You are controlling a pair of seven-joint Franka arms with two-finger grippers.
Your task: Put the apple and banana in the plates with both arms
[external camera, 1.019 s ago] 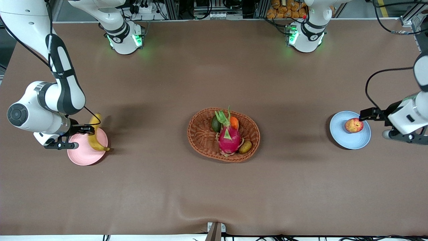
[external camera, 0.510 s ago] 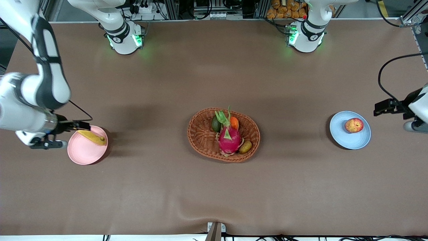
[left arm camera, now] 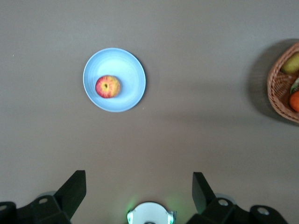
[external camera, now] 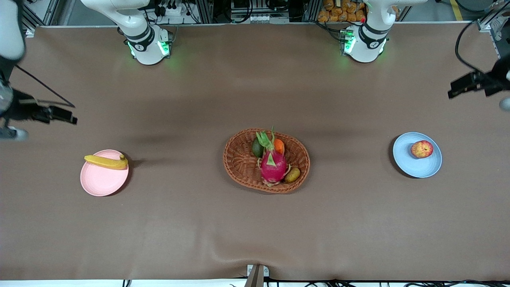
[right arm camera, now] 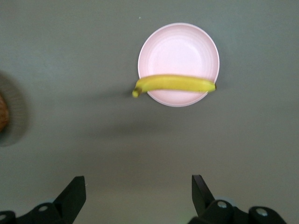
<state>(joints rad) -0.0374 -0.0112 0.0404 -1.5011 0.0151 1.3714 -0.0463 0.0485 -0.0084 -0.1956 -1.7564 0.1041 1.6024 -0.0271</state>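
Seemingly the job is finished: the banana (external camera: 106,162) lies across the farther edge of the pink plate (external camera: 102,180), both ends overhanging its rim, and the apple (external camera: 421,149) sits on the blue plate (external camera: 414,165). Between them the woven basket (external camera: 239,159) holds the other fruit. Both arms hang high over bare table, the right gripper (right arm camera: 135,198) and the left gripper (left arm camera: 138,193) empty with fingers spread wide. Nothing appears left.

Both arms are white with dark grey joint bands and green-lit bases; black cables trail along them, and each gripper's blunt fingers (left arm camera: 74,189) are matte black.
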